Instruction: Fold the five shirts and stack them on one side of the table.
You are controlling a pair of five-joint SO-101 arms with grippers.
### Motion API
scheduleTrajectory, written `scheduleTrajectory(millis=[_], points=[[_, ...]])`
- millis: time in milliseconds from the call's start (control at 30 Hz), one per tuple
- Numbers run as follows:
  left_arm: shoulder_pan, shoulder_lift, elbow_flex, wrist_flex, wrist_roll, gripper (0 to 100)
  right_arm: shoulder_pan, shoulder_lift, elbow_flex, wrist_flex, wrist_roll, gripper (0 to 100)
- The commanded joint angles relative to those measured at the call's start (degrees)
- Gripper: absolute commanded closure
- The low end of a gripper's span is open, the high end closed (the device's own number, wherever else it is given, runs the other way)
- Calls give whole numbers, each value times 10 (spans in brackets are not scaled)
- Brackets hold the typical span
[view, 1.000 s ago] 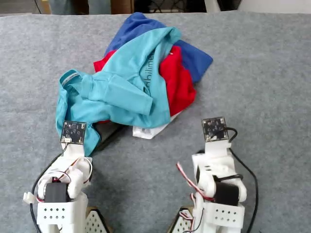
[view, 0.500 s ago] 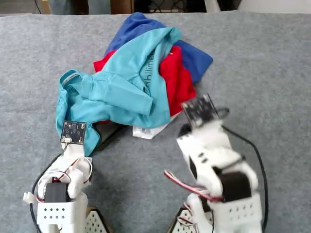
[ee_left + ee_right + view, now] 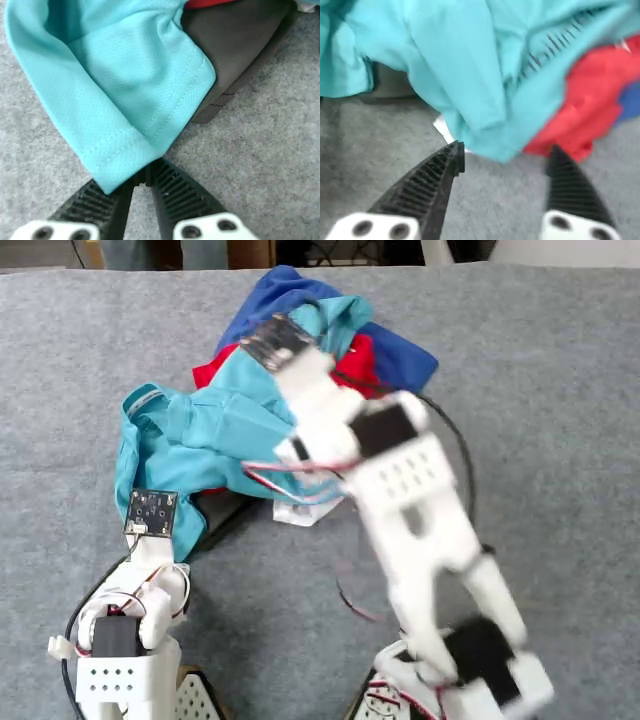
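A heap of shirts lies at the table's far middle: a teal shirt (image 3: 230, 425) on top, then a red shirt (image 3: 358, 358), a blue shirt (image 3: 402, 356), a white one (image 3: 300, 512) and a dark one (image 3: 225, 505). My left gripper (image 3: 145, 176) sits at the heap's near left edge, shut and empty at the hem corner of the teal shirt (image 3: 115, 75). The right arm (image 3: 400, 470) stretches across the heap. Its gripper (image 3: 506, 150) is open, well above the teal shirt (image 3: 470, 60) beside the red shirt (image 3: 585, 105).
Grey cloth covers the table (image 3: 560, 440), bare to the right and left of the heap and along the front. The dark shirt (image 3: 235, 50) lies flat beside the teal hem. Both arm bases stand at the near edge.
The right arm has swung from its folded pose at the front right, forward and leftward over the heap. The left arm and the shirts have stayed put.
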Motion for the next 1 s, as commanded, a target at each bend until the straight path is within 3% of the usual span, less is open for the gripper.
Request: scheduleTrajectory(millis=[0, 167, 267, 433, 600, 733, 967], points=[[-1, 1, -22, 1, -55, 970, -39, 106, -137, 25, 3, 649], [-108, 1, -61, 0, -244, 970, -62, 265, -273, 37, 1, 649], [-175, 1, -66, 1, -309, 970, -62, 358, -351, 40, 2, 649], [-297, 2, -96, -38, -285, 970, -62, 482, -465, 43, 3, 685], [-346, 2, -102, -45, -282, 970, -64, 534, -580, 110, 3, 982], [-348, 4, -112, -43, -280, 970, -51, 549, -648, 143, -1, 971], [-348, 7, -182, -40, -212, 970, -33, 495, -705, 148, -2, 986]])
